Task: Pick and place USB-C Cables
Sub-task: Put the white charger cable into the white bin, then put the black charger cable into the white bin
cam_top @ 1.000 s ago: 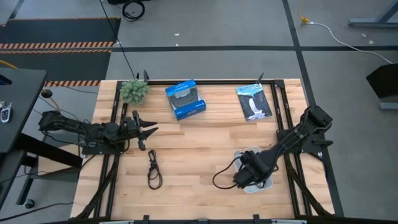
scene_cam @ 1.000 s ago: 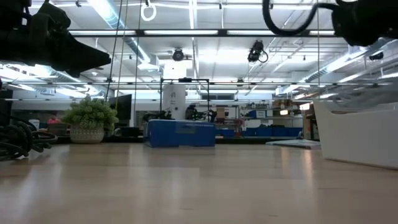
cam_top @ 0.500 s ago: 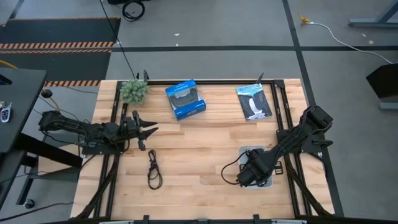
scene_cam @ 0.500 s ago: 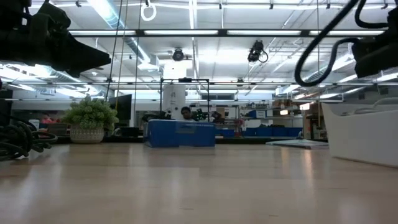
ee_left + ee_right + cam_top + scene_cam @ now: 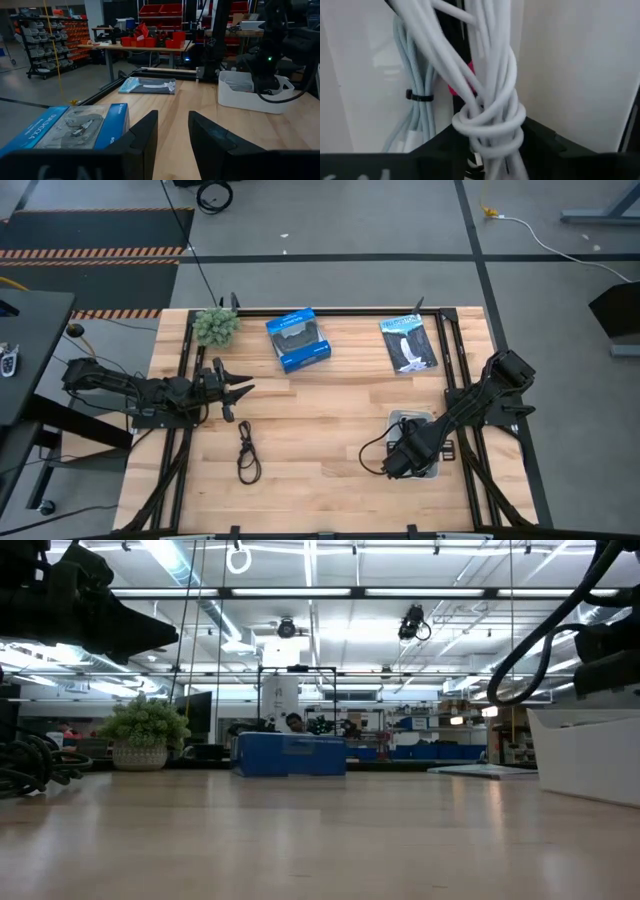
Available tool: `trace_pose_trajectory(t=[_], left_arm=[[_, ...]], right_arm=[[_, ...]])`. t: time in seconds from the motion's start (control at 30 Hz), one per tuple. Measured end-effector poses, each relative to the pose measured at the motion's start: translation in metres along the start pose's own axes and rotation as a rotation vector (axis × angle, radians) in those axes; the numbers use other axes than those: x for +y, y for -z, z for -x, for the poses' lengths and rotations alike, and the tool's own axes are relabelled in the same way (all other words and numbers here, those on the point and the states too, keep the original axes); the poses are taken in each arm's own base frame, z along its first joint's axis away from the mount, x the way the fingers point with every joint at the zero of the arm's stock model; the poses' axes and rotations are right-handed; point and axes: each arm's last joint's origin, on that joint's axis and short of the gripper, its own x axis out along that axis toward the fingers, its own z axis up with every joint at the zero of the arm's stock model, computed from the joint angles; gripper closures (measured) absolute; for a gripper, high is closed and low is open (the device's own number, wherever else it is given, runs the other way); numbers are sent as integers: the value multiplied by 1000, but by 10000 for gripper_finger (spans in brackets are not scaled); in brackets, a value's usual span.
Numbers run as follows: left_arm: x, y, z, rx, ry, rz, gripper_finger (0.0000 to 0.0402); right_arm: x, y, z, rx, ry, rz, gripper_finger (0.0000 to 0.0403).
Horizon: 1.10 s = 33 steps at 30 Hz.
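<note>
My right gripper (image 5: 405, 460) is down in the white bin (image 5: 412, 420) at the table's right and is opening around the white USB-C cable bundle (image 5: 490, 100). In the bin beside it lie the silvery-grey cable (image 5: 415, 95) with a black tie and the black cable (image 5: 462, 50) with a red tie (image 5: 457, 89). The dark loop cable (image 5: 247, 452) lies flat on the wood, left of centre. My left gripper (image 5: 240, 387) waits open above the table's left side, beyond that loop. My right gripper has the white cable bundle between its two fingers (image 5: 440, 147), at the wound waist (image 5: 487, 125) where turns wrap round the strands. The fingers come from above into the bin. The strands run on past the fingers along the bin's inside.
A blue box (image 5: 298, 339) and a black-and-white flat packet (image 5: 408, 344) lie near the far edge, with a small potted plant (image 5: 215, 326) at the far left. A black cable of the right arm loops out left of the bin (image 5: 368, 455). A person (image 5: 293, 722) shows far behind.
My right gripper has come down with the white cable into the bin, drifting a little toward the table's right. The bin has slid slightly rightward with it. The left arm has kept still.
</note>
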Motion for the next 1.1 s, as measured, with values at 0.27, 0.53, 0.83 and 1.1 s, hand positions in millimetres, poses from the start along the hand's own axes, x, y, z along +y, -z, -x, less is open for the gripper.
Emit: trace_pose_trajectory(t=[0.27,0.53,0.83,1.1], left_arm=[[0,0,0,0,0,0,285],[0,0,0,0,0,0,285],[0,0,0,0,0,0,285],[0,0,0,1,0,-1,285]], right_arm=[[-3,5,32,-12,64,91,218],[-11,-1,82,-307,25,249,218],[9,-13,96,-809,-189,649,222],[34,-38,118,-893,-259,939,256]])
